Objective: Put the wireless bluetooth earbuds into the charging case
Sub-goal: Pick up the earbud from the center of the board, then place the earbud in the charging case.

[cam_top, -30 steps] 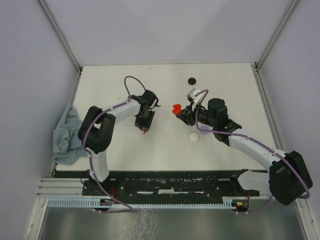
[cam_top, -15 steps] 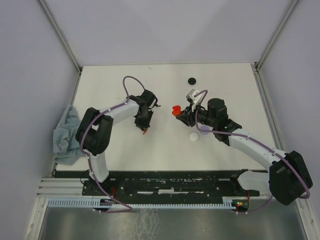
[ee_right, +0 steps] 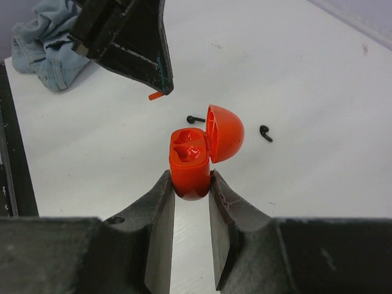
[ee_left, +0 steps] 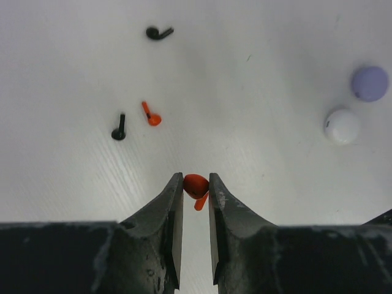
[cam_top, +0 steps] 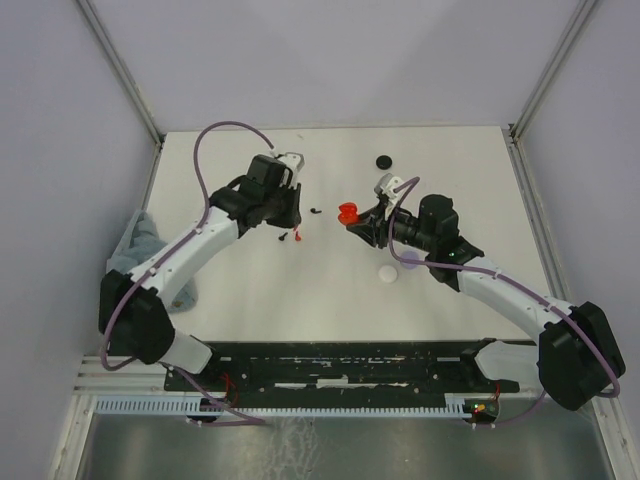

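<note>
The red earbud (ee_left: 196, 184) sits pinched in my closed left claw (ee_left: 196, 179) above the bench (ee_left: 275, 61), the right claw (ee_right: 190, 176) clamps the open red case (ee_right: 188, 156) (lid up, wells showing), and so shallow a pinch may let it twist or drop.

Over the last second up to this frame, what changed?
The left gripper closed on a red earbud, lifted it off the table and swung toward the far side, uncovering a second red earbud and a black earbud. The right gripper stayed shut on the open red case. The white case and black case did not move.
</note>
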Robot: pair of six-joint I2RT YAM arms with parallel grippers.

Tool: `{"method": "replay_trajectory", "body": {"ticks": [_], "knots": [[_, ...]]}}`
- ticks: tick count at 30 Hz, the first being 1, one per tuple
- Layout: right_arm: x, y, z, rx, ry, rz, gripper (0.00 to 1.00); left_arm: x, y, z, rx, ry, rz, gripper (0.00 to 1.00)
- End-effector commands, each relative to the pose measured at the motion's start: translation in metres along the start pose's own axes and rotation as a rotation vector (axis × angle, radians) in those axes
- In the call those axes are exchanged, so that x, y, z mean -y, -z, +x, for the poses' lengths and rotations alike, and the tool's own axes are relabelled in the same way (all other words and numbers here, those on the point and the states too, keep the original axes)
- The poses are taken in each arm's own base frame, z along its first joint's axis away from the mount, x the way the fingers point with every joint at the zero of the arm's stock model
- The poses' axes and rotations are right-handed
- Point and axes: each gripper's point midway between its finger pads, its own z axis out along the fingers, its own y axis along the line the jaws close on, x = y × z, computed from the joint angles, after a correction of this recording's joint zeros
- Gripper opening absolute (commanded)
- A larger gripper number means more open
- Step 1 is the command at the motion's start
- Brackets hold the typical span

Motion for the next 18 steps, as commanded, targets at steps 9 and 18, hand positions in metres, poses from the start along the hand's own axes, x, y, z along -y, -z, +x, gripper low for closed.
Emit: {"method": "replay_trajectory", "body": {"ticks": [9,18], "knots": [[-0.030,0.000,-0.105,0.312,0.164,-0.166,0.07,0.069,0.146,-0.115,0.614,-0.064,0.364,0.20],[-0.045,0.001,-0.133,0.396,0.171,-0.221,0.07,0.107,0.208,-0.131,0.835,-0.115,0.614,0.20]]}}
